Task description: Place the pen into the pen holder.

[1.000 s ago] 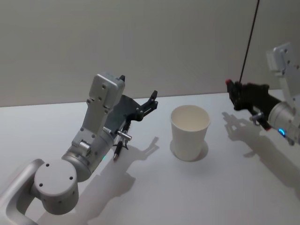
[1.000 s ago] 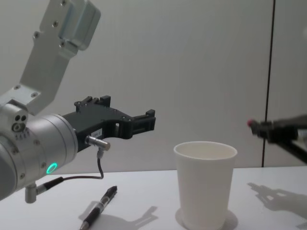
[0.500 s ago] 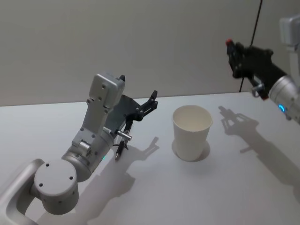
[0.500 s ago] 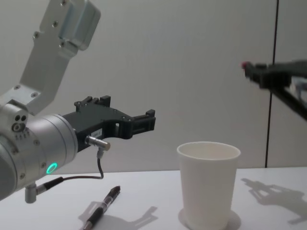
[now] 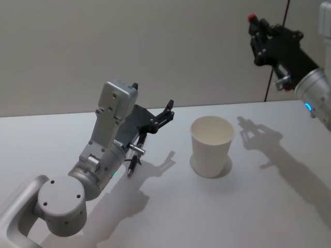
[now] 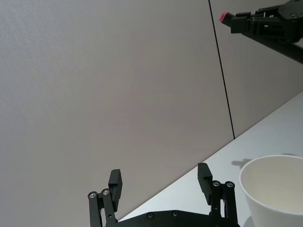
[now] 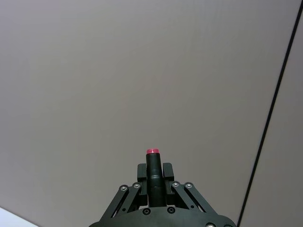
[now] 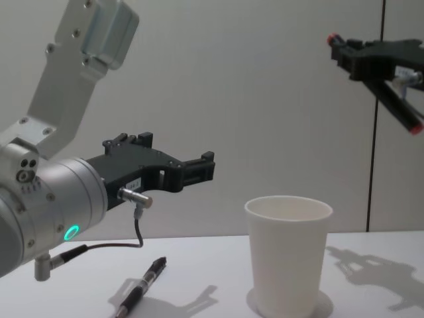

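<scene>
two pens were in sight. one, a dark red-tipped pen (image 7: pixel 152 160), sat clamped between the narrow-set fingers of the right gripper (image 5: pixel 257 37), with its red end poking out past the fingertips. that gripper hung high in the air, above and to the right of the pen holder (image 5: pixel 211 146) and well clear of the table (image 5: pixel 258 217). its shadow (image 5: pixel 256 135) fell on the white top just right of the cup. a blue light (image 5: pixel 307 107) glowed on the arm behind it, and a dark line (image 7: pixel 270 118) ran down the wall (image 6: pixel 118 94) at its back.

the pen holder, a plain white paper cup with a rolled rim, stood upright on the table between the two arms, its mouth open to the head camera.

the second, a black pen (image 8: pixel 140 292), lay flat on the table to the left of the cup and apart from it, below the left arm's wrist. a thin cable (image 8: pixel 136 232) looped above it.

the left gripper (image 6: pixel 159 179) hovered over the table to the left of the cup, higher than its rim in the chest view, and pointed toward the wall. its fingers were spread wide, with the wall showing between them. a green light ring (image 8: pixel 71 232) glowed on that wrist.
</scene>
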